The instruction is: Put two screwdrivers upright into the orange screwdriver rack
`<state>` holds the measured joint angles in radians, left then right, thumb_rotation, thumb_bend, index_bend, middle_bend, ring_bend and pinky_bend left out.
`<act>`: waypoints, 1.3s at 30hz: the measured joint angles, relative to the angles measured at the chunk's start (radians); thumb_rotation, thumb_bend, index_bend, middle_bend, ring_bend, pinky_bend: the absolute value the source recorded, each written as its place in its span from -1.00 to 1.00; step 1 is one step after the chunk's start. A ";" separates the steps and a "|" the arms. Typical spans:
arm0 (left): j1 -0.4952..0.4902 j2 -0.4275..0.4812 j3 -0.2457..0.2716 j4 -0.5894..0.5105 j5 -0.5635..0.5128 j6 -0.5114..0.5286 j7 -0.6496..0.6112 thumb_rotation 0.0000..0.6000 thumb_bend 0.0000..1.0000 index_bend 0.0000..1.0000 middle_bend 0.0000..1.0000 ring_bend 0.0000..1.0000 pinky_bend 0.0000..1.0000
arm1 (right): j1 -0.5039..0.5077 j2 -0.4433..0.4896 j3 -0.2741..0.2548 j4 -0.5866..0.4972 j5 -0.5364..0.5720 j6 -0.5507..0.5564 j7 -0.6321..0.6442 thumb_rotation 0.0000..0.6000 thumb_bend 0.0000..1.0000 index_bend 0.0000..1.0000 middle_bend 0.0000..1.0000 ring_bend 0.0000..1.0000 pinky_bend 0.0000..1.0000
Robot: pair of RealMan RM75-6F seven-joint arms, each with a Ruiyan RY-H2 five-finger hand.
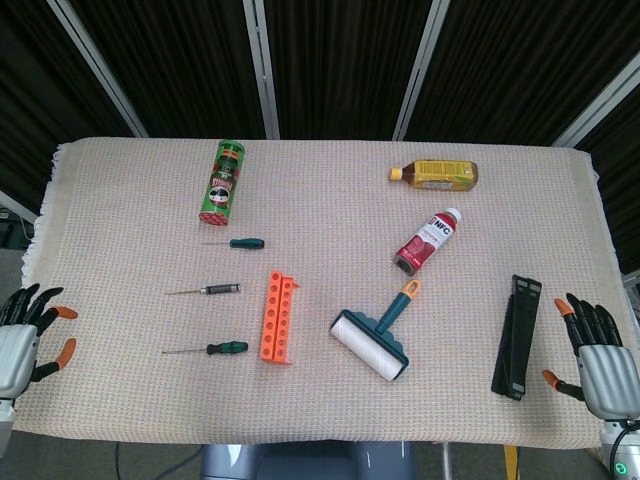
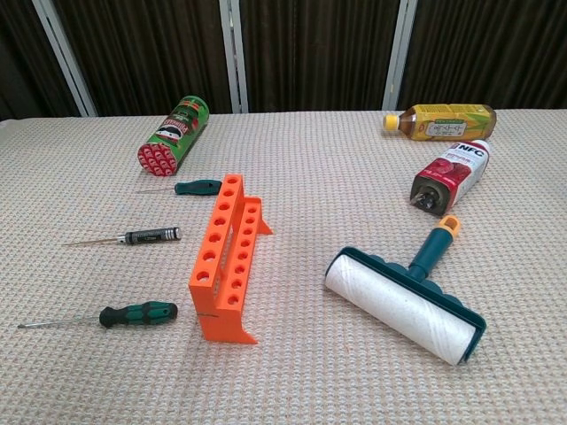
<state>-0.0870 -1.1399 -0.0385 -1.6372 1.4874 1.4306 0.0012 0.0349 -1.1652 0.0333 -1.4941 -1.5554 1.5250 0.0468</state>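
Three screwdrivers lie flat on the woven beige table cloth point(image 1: 320, 170) in front of me, all left of the orange screwdriver rack point(image 1: 278, 316), which stands near the middle of the table with its rows of holes facing up and nothing in them. The green-handled screwdriver point(image 1: 226, 348) lies closest to my edge, just beside the rack's near end. The black-handled screwdriver point(image 1: 220, 289) lies a little farther back, and a short dark-green screwdriver point(image 1: 246, 243) lies farther still, near a green snack can point(image 1: 222, 181) that rests on its side.

To the right of the rack I see a lint roller point(image 1: 374, 337) with a teal handle tipped in orange. Beyond it lie a red drink bottle point(image 1: 427, 240) and a yellow tea bottle point(image 1: 434, 175), both on their sides. A flat black bar-shaped object point(image 1: 518, 336) lies near the right edge.

My left hand point(image 1: 22, 342) hovers at the table's left edge, fingers spread apart and holding nothing. My right hand point(image 1: 600, 362) sits at the right edge beside the black object, fingers likewise apart and empty. Neither hand shows in the chest view.
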 measured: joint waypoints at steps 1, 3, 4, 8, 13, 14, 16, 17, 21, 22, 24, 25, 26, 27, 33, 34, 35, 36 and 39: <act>-0.009 0.000 -0.002 -0.001 0.000 -0.013 0.003 1.00 -0.20 -0.25 -0.76 -1.00 -1.00 | 0.001 0.000 0.001 -0.001 0.002 -0.002 -0.001 1.00 -1.00 -1.00 -1.00 -1.00 -1.00; -0.036 0.002 -0.008 -0.004 -0.001 -0.051 0.009 1.00 -0.20 -0.25 -0.76 -1.00 -1.00 | 0.002 0.001 0.002 -0.004 0.005 -0.005 -0.005 1.00 -1.00 -1.00 -1.00 -1.00 -1.00; -0.049 0.002 -0.011 -0.006 -0.002 -0.070 0.011 1.00 -0.20 -0.25 -0.77 -1.00 -1.00 | 0.002 0.001 0.002 -0.005 0.006 -0.006 -0.006 1.00 -1.00 -1.00 -1.00 -1.00 -1.00; -0.116 0.002 -0.031 -0.012 -0.014 -0.165 0.017 1.00 -0.30 -0.26 -0.78 -1.00 -1.00 | 0.002 0.004 0.004 -0.013 0.011 -0.007 -0.012 1.00 -1.00 -1.00 -1.00 -1.00 -1.00; -0.217 -0.012 -0.068 -0.013 -0.055 -0.303 0.034 1.00 -0.50 -0.30 -0.81 -1.00 -1.00 | -0.002 0.006 0.004 -0.020 0.018 -0.006 -0.017 1.00 -1.00 -1.00 -1.00 -1.00 -1.00; -0.242 -0.019 -0.077 -0.012 -0.069 -0.335 0.046 1.00 -0.53 -0.31 -0.81 -1.00 -1.00 | -0.004 0.006 0.004 -0.021 0.020 -0.005 -0.018 1.00 -1.00 -1.00 -1.00 -1.00 -1.00; -0.282 -0.034 -0.091 -0.008 -0.092 -0.379 0.072 1.00 -0.59 -0.32 -0.83 -1.00 -1.00 | -0.007 0.007 0.004 -0.023 0.022 -0.002 -0.019 1.00 -1.00 -1.00 -1.00 -1.00 -1.00; -0.300 -0.044 -0.098 -0.005 -0.105 -0.399 0.088 1.00 -0.59 -0.32 -0.84 -1.00 -1.00 | -0.008 0.008 0.004 -0.023 0.024 -0.002 -0.018 1.00 -1.00 -1.00 -1.00 -1.00 -1.00; -0.369 -0.105 -0.132 0.027 -0.187 -0.468 0.155 1.00 -0.55 -0.29 -0.86 -1.00 -1.00 | -0.011 0.010 0.006 -0.022 0.031 -0.001 -0.014 1.00 -1.00 -1.00 -1.00 -1.00 -1.00; -0.382 -0.121 -0.139 0.037 -0.206 -0.480 0.164 1.00 -0.49 -0.28 -0.87 -1.00 -1.00 | -0.011 0.011 0.007 -0.022 0.032 -0.001 -0.014 1.00 -1.00 -1.00 -1.00 -1.00 -1.00; -0.415 -0.158 -0.154 0.065 -0.249 -0.507 0.195 1.00 -0.40 -0.28 -0.87 -1.00 -1.00 | -0.012 0.013 0.009 -0.022 0.034 0.001 -0.011 1.00 -1.00 -1.00 -1.00 -1.00 -1.00; -0.429 -0.174 -0.159 0.077 -0.268 -0.518 0.211 1.00 -0.38 -0.28 -0.88 -1.00 -1.00 | -0.012 0.014 0.009 -0.022 0.035 0.001 -0.011 1.00 -1.00 -1.00 -1.00 -1.00 -1.00; -0.443 -0.191 -0.164 0.090 -0.286 -0.530 0.228 1.00 -0.37 -0.28 -0.88 -1.00 -1.00 | -0.012 0.014 0.010 -0.022 0.037 -0.001 -0.009 1.00 -1.00 -1.00 -1.00 -1.00 -1.00; -0.462 -0.213 -0.170 0.106 -0.309 -0.544 0.250 1.00 -0.36 -0.28 -0.88 -1.00 -1.00 | -0.011 0.014 0.010 -0.022 0.038 -0.002 -0.008 1.00 -1.00 -1.00 -1.00 -1.00 -1.00; -0.543 -0.322 -0.184 0.187 -0.419 -0.591 0.356 1.00 -0.35 -0.28 -0.90 -1.00 -1.00 | -0.010 0.014 0.012 -0.019 0.044 -0.009 -0.004 1.00 -1.00 -1.00 -1.00 -1.00 -1.00; -0.553 -0.336 -0.185 0.198 -0.434 -0.596 0.370 1.00 -0.35 -0.28 -0.91 -1.00 -1.00 | -0.010 0.013 0.012 -0.018 0.045 -0.011 -0.003 1.00 -1.00 -1.00 -1.00 -1.00 -1.00; -0.562 -0.350 -0.185 0.207 -0.450 -0.601 0.383 1.00 -0.35 -0.27 -0.91 -1.00 -1.00 | -0.010 0.013 0.012 -0.017 0.047 -0.012 -0.002 1.00 -1.00 -1.00 -1.00 -1.00 -1.00; -0.573 -0.365 -0.184 0.218 -0.471 -0.608 0.396 1.00 -0.35 -0.26 -0.91 -1.00 -1.00 | -0.010 0.013 0.012 -0.017 0.048 -0.012 -0.002 1.00 -1.00 -1.00 -1.00 -1.00 -1.00; -0.597 -0.402 -0.180 0.239 -0.512 -0.621 0.420 1.00 -0.35 -0.22 -0.91 -1.00 -1.00 | -0.013 0.013 0.013 -0.016 0.050 -0.009 -0.001 1.00 -1.00 -1.00 -1.00 -1.00 -1.00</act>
<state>-0.6843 -1.5417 -0.2188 -1.3979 0.9755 0.8094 0.4213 0.0221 -1.1520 0.0460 -1.5103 -1.5058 1.5156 0.0462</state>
